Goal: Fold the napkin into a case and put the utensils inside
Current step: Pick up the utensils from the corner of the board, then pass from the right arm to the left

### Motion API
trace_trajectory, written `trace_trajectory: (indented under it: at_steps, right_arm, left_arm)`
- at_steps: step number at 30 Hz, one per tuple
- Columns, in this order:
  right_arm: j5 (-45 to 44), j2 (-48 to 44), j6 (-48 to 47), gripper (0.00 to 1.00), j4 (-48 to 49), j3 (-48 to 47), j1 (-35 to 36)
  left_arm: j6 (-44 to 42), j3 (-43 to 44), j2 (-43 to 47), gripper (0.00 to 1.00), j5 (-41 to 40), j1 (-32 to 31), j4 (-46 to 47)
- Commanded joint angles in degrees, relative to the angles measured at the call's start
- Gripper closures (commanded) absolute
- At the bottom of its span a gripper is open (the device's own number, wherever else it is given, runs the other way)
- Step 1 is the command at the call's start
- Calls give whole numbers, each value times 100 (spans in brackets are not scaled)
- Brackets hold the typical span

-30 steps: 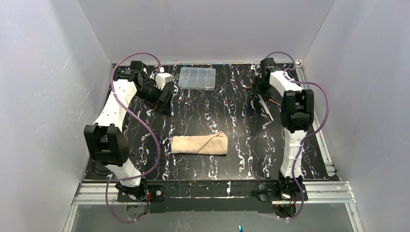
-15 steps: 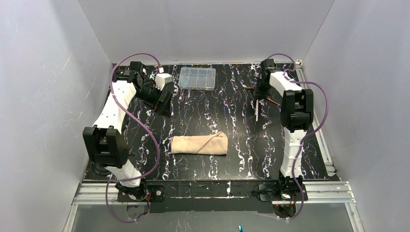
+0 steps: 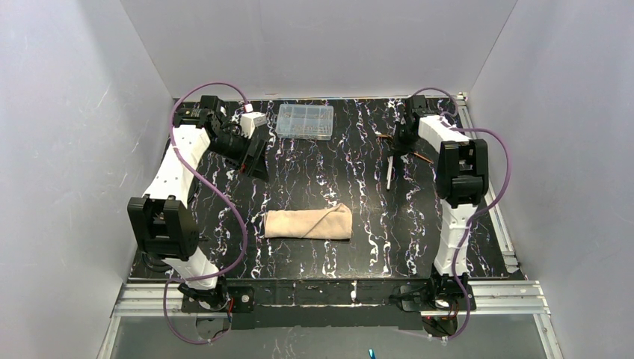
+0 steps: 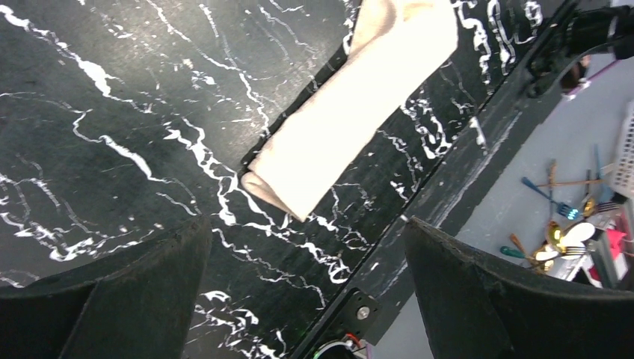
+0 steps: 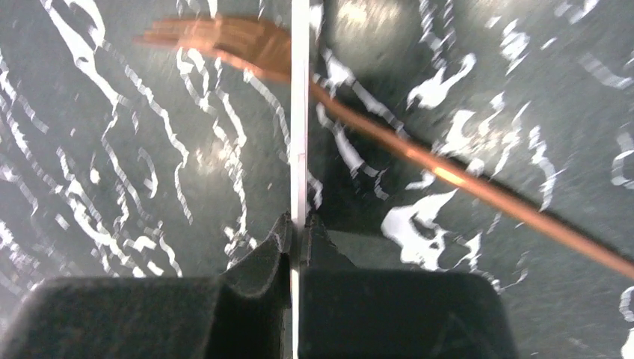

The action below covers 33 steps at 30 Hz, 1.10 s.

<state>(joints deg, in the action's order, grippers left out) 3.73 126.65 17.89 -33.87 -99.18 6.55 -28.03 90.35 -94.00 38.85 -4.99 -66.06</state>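
The beige napkin (image 3: pixel 309 223) lies folded into a narrow case mid-table, and the left wrist view shows it as a long strip (image 4: pixel 359 105). My right gripper (image 3: pixel 400 140) at the back right is shut on a thin, pale-looking utensil (image 3: pixel 389 173). That utensil is seen edge-on (image 5: pixel 300 112) between the closed gripper (image 5: pixel 299 233) fingers. Under it a copper fork (image 5: pixel 224 39) lies on the table (image 3: pixel 404 147). My left gripper (image 3: pixel 254 161) hangs open at the back left, empty, with nothing between its fingers (image 4: pixel 308 250).
A clear plastic compartment box (image 3: pixel 305 120) sits at the back centre. The table is black marble-patterned (image 3: pixel 336 172), with white walls on three sides. Beyond the near table edge, several loose coloured pieces of cutlery (image 4: pixel 568 228) lie off the table.
My right gripper has closed on the thin utensil, which swung from a slant on the table to hang pointing toward me, shifted slightly left. The left arm barely moved.
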Motion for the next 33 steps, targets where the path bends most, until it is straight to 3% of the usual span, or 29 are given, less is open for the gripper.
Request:
trace_trajectory:
  at_steps: [1, 10, 16, 21, 26, 30, 33]
  right_arm:
    - [994, -765, 438, 99, 659, 558, 84]
    - [2210, -2214, 1625, 99, 2597, 1719, 888]
    - [2267, -2999, 2549, 99, 4038, 2119, 1702]
    - [2053, -3475, 3171, 99, 5259, 2455, 2271]
    - [1668, -3888, 3308, 99, 5897, 2508, 2624]
    - [1302, -4082, 2778, 99, 5513, 1961, 2856]
    - [1231, -4087, 2623, 99, 5391, 1677, 3009]
  left_arm:
    - [311, 149, 65, 1, 638, -49, -82]
    - [450, 339, -40, 1, 945, -601, -122]
    - [860, 117, 23, 2, 2065, -808, 297]
    - [1439, -170, 253, 2, 2496, -889, 969]
    - [1632, -537, 497, 1, 3090, -886, 1242]
    - [1990, -1342, 948, 1, 3847, -889, 2088]
    - [2057, -1658, 1395, 1, 3967, -889, 2754]
